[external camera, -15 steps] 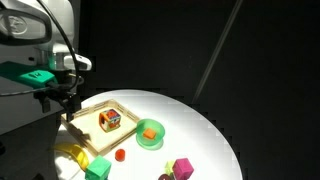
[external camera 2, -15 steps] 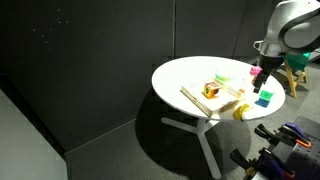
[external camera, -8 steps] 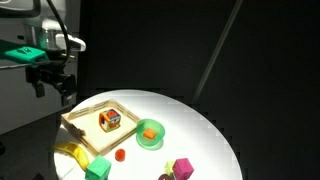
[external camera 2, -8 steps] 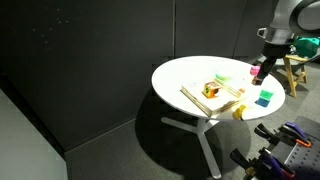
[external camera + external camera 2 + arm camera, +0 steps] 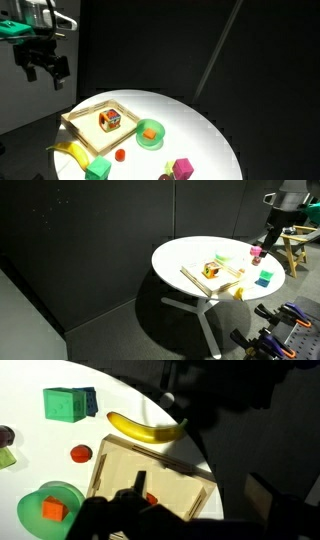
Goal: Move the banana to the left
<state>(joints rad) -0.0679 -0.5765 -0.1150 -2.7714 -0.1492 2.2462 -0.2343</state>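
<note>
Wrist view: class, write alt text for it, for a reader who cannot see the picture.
A yellow banana lies on a white table, just outside the rim of a wooden tray. A green cube and a small red ball sit nearby, and a green bowl holds an orange block.

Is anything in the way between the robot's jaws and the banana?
Nothing visible. The gripper hangs high above the table, jaws open. The banana lies uncovered near the table's edge, beside the tray.
</note>
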